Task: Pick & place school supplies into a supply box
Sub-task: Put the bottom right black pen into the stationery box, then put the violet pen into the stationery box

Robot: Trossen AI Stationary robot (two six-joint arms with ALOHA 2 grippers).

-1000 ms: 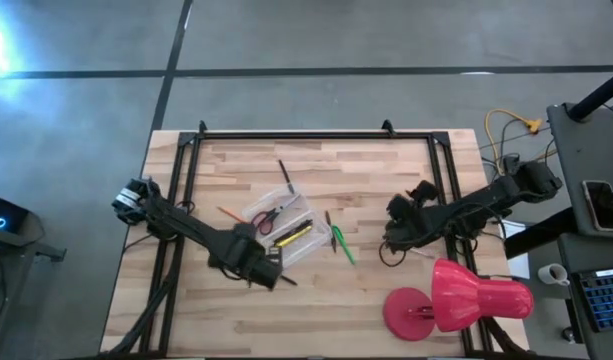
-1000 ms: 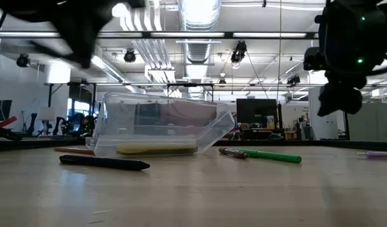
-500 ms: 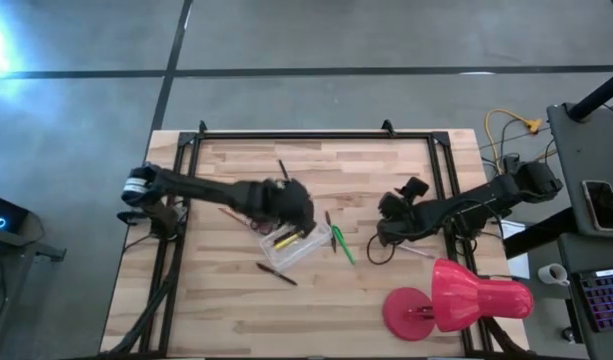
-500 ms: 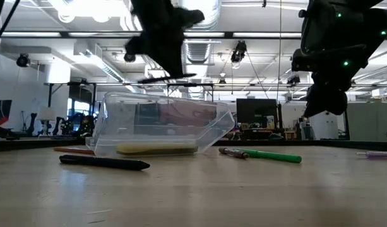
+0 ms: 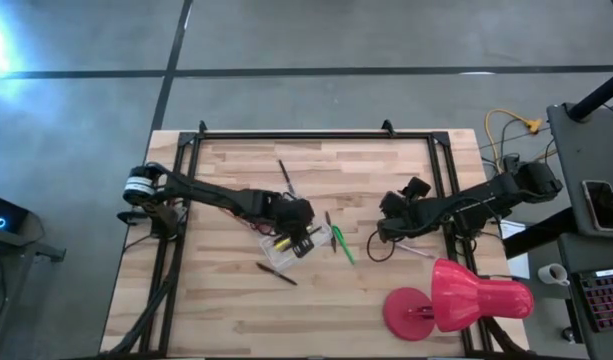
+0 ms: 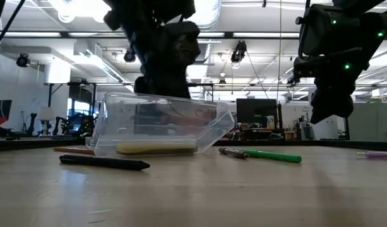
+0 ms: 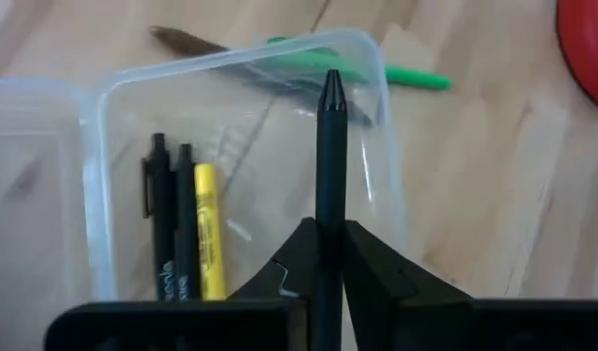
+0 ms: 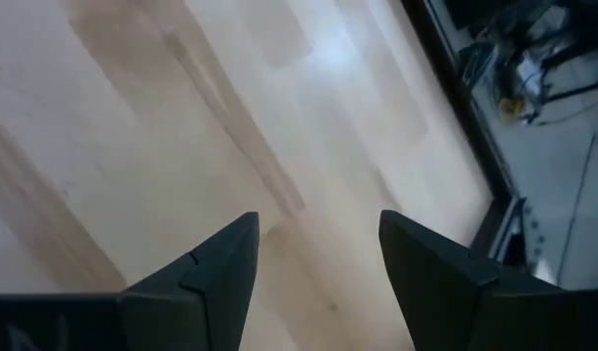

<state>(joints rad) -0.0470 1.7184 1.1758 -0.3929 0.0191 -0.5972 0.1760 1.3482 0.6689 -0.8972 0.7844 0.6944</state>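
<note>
Three items in box, left wrist view: two dark pens [image 7: 172,219] and a yellow marker [image 7: 208,229] lie side by side on the floor of the clear box [image 7: 94,175], to one side of the left gripper [image 7: 325,255].
Left gripper, left wrist view: pinched on a black pen [image 7: 329,166] that points forward over the open box; this pen looks next to go in, not yet let go.
Beyond the box, left wrist view: a green pen [image 7: 416,76] and a brown pencil [image 7: 186,40] lie on the table [image 7: 494,205] past the far wall.
Left gripper, high view: over the box [image 5: 286,240], mid-table.
Loose items, high view: a dark pen [image 5: 276,273] near the gripper on the table's near side, the green pen [image 5: 343,245] just beside the box, another dark pencil [image 5: 283,173] on the far side; scissors cannot be made out here.
Right gripper, high view [image 5: 386,228]: apart from the box, over bare wood, close to the green pen.
Low view: box [image 6: 161,129] with the yellow marker [image 6: 156,149] inside; dark pen [image 6: 105,163] and green pen [image 6: 269,155] outside on the table.
Right gripper, right wrist view [image 8: 318,258]: fingers spread wide, empty, only bare wood ahead.
Progress, judged: partly done; several items left to collect.
</note>
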